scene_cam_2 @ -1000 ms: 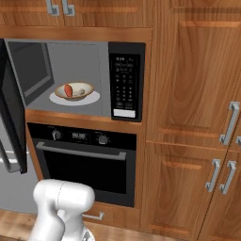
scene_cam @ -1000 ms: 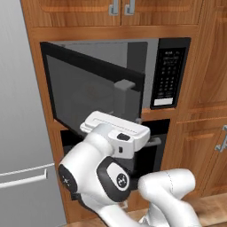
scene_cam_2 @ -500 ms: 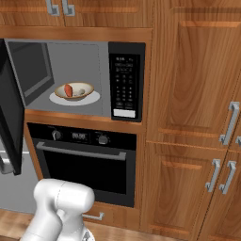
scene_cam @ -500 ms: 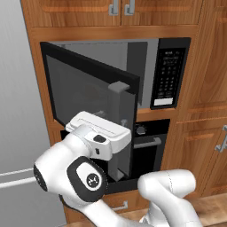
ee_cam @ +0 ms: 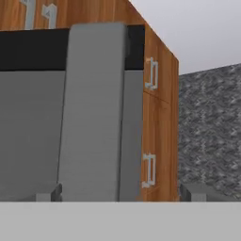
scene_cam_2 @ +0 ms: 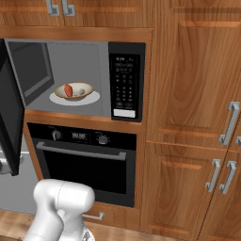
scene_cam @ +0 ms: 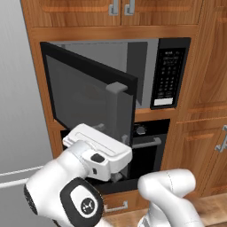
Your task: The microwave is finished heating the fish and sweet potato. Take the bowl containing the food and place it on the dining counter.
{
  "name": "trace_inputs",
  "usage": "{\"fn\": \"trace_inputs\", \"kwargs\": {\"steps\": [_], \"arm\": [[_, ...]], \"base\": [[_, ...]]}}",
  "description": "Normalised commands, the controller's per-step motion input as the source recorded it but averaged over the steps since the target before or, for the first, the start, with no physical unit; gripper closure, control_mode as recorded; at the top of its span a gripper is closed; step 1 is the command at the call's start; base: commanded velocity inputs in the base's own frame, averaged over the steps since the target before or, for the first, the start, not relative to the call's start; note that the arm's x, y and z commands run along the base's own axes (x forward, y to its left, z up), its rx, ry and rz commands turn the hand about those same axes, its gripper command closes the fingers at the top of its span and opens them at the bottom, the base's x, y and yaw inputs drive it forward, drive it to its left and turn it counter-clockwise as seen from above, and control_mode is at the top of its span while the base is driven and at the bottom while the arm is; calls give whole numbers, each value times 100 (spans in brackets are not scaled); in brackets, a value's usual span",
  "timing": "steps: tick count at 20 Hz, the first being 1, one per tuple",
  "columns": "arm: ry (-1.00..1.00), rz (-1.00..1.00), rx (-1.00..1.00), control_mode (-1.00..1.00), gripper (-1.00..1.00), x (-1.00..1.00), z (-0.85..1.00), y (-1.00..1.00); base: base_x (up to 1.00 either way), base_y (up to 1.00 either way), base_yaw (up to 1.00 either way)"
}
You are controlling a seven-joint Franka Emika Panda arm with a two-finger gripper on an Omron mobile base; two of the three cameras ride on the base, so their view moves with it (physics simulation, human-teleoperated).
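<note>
Microwave [scene_cam_2: 75,77] door [scene_cam: 88,95] open; bowl [scene_cam_2: 74,91] with sweet potato [scene_cam_2: 68,90] and fish [scene_cam_2: 82,91] sits inside, upper left. Fingers [ee_cam: 47,194] spread wide, empty, flanking the door handle [ee_cam: 92,113]. Risk: arm clips door swinging toward bowl.

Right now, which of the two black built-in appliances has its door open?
The upper one, the wide black microwave: its grey glass door is swung out. The black oven with knobs below is closed.

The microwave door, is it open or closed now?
Open. The microwave door is swung out to the left, and the bowl inside shows directly.
</note>
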Motion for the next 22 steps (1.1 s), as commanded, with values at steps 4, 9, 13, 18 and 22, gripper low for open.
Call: {"fn": "trace_inputs", "kwargs": {"steps": [4,9,13,18,22], "arm": [[-5,2,0,-100,-100,-97,-5,-31],[-11,9,25,-100,-100,-29,3,-94],[-7,21,38,-100,-100,1,12,-100],[0,37,30,-100,-100,21,2,-98],[0,55,25,-100,-100,15,0,-72]], "base": [[0,0,0],[0,0,0],[0,0,0],[0,0,0],[0,0,0]]}}
